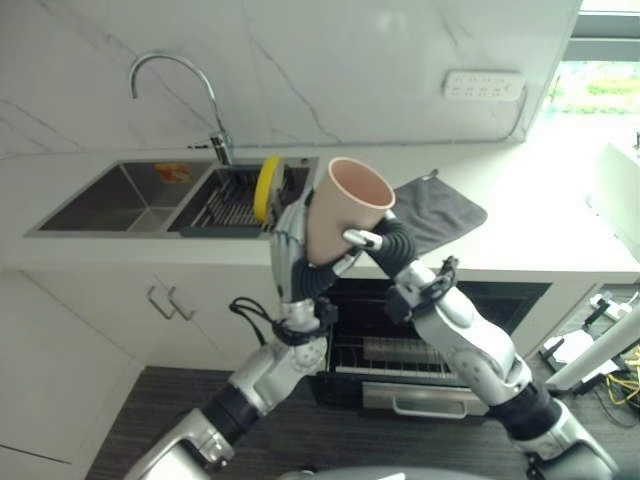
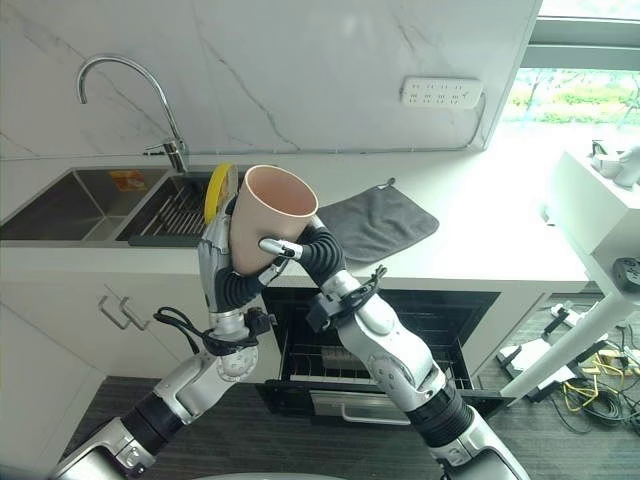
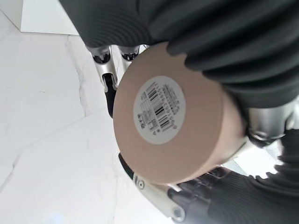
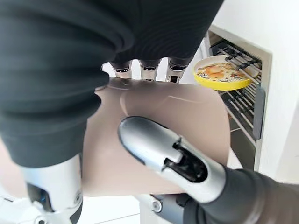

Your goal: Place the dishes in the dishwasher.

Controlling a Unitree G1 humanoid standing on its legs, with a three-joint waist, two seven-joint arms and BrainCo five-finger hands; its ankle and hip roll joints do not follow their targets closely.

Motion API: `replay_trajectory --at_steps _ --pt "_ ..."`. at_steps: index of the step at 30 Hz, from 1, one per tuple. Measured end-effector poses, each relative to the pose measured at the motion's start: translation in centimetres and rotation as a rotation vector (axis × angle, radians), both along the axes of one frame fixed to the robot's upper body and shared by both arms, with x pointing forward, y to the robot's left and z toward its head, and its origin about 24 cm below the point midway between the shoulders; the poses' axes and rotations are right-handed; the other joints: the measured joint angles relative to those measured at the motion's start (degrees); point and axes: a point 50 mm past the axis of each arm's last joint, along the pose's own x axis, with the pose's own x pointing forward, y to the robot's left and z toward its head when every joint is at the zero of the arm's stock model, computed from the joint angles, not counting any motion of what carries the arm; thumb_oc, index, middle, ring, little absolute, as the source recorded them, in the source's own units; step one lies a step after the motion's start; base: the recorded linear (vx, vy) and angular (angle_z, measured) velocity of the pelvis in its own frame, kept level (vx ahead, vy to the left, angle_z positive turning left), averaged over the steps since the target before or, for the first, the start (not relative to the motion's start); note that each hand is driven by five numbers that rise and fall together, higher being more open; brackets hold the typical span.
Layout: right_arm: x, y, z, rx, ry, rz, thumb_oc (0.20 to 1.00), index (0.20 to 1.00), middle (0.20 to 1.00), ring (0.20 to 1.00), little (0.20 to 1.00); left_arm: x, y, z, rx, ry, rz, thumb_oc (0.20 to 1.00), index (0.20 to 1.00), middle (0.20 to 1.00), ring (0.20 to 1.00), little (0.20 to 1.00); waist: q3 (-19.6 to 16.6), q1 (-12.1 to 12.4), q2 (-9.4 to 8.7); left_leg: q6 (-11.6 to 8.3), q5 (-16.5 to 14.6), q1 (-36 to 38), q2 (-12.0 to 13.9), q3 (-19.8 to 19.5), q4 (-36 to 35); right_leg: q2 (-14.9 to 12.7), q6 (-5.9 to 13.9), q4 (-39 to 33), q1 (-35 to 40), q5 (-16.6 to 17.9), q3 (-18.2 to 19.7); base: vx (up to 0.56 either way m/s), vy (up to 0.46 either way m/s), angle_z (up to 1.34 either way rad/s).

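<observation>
Your cup (image 1: pixel 345 210), a beige tumbler, is held up in the air by your left hand, above the front edge of the bench (image 1: pixel 540 245) and tilted so its open mouth faces up and toward the wall. Your left hand (image 1: pixel 289 238) wraps its fingers around the cup's left side. Your right hand (image 1: pixel 372 240) is open against it from the right, thumb across the wall, as the right wrist view shows. The left wrist view shows the cup's flat base with a round label.

Just behind the cup, a yellow plate (image 1: pixel 267 186) stands on edge in the sink rack (image 1: pixel 232 202). Left of the rack is an open sink basin (image 1: pixel 125 195) with a curved tap (image 1: pixel 175 95) above. A grey cloth (image 1: pixel 432 212) lies on the bench right of the cup. Below, the dishwasher (image 1: pixel 400 350) stands open with its wire rack pulled out. The white bench runs clear toward a bright window (image 1: pixel 600 85). The wall is white marble.
</observation>
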Motion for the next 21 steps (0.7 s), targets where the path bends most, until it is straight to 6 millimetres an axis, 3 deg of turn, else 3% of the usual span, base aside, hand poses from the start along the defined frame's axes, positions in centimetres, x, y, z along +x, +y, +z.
replay_trajectory --at_steps 21 --pt "0.17 -0.19 -0.13 -0.001 0.02 -0.044 1.0 1.0 1.0 1.0 1.0 0.02 -0.3 -0.27 0.035 0.023 0.004 0.2 0.2 0.2 0.2 0.2 0.41 0.0 0.79 0.01 -0.01 0.0 -0.15 0.02 0.0 -0.15 0.04 -0.06 -0.04 -0.02 0.03 0.01 0.002 0.0"
